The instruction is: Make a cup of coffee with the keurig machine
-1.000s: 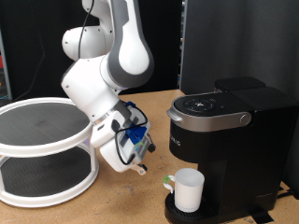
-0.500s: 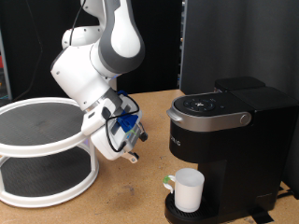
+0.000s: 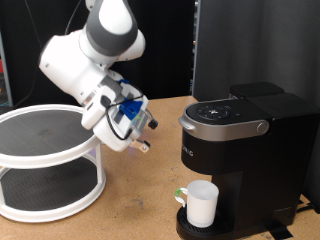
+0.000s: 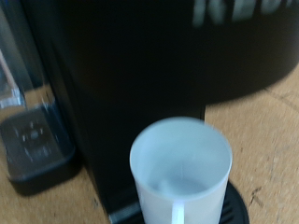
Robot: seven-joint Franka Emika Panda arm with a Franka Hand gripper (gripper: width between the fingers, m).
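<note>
Already, in the exterior view, the cup [image 3: 201,205] stands on the round drip tray [image 3: 188,228] under the spout of the keurig machine [image 3: 243,150], whose lid is down; whether a pod is loaded or brewing has begun does not show. The gripper [image 3: 143,142] hangs in the air with nothing between its fingers, which stand wide open; the cup sits well apart from the fingers, below and to the exterior view's right. In the wrist view, the cup [image 4: 180,173] looks empty against the machine's black front [image 4: 140,75], where pale letters are cut off and unreadable; no fingers show.
</note>
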